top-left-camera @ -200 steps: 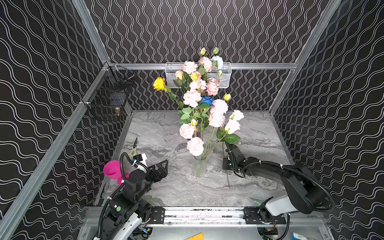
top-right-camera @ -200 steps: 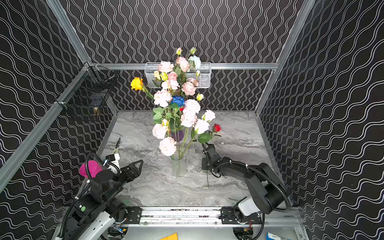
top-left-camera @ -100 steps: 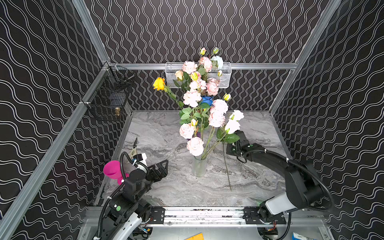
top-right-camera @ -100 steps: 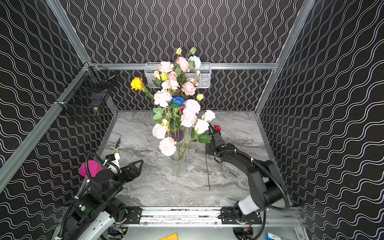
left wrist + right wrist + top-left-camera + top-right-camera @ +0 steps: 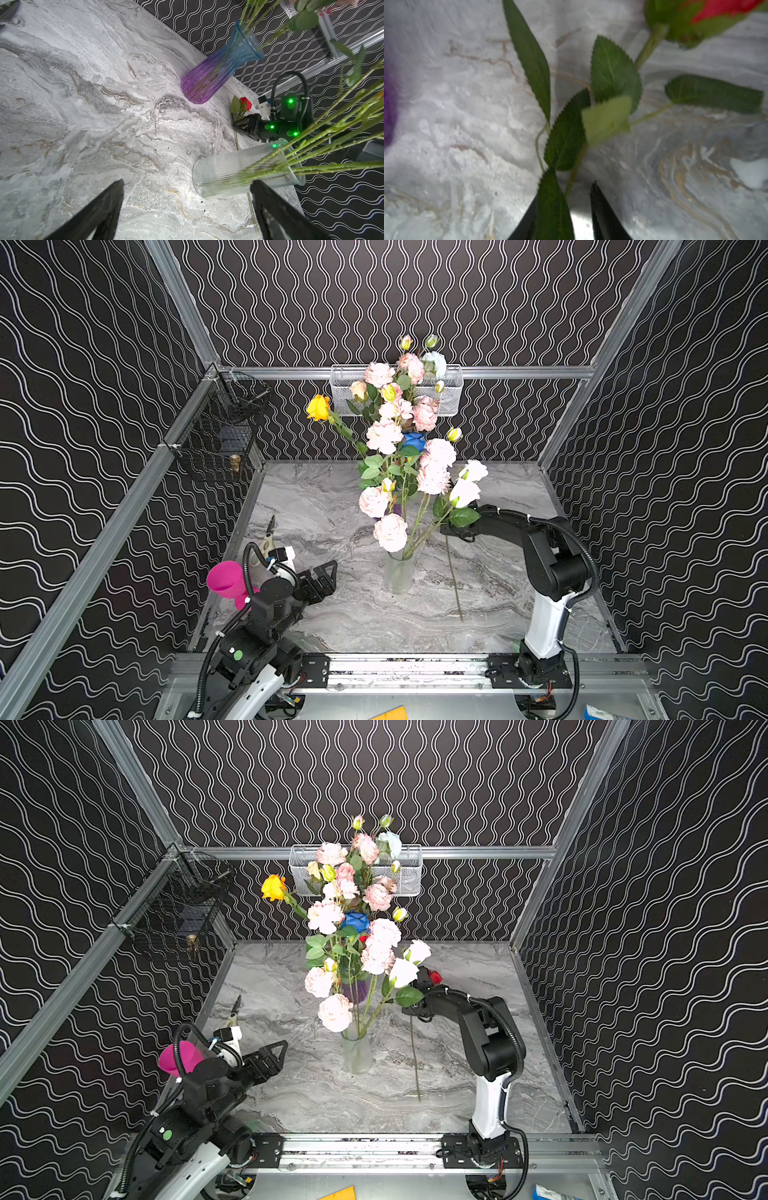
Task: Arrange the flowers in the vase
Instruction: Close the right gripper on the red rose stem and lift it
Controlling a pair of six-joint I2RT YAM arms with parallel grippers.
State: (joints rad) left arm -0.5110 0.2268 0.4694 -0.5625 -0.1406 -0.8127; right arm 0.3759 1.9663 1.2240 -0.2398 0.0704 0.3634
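Several pale pink and white flowers (image 5: pixel 432 477) stand in the clear ribbed vase (image 5: pixel 398 576) at mid-table; the yellow, blue and other blooms rise from the purple-blue vase (image 5: pixel 214 70) behind it. One red rose (image 5: pixel 434 977) lies on the marble with its long stem (image 5: pixel 454 576) pointing at the front. My right gripper (image 5: pixel 449 531) sits low over the leafy upper stem, near the head. In the right wrist view its jaws (image 5: pixel 569 187) stand apart, with the stem and a leaf between them. My left gripper (image 5: pixel 328 572) hovers wide open and empty at the front left, facing the clear vase (image 5: pixel 239 172).
A pink cup (image 5: pixel 224 578) and a pair of pliers (image 5: pixel 269 531) lie by the left wall. A black wire basket (image 5: pixel 224 435) hangs on the left rail and a white mesh basket (image 5: pixel 453 389) on the back rail. The bouquet overhangs my right gripper.
My right gripper opened from shut and slid along the lying stem toward the red head, farther back on the table. The left arm has not moved.
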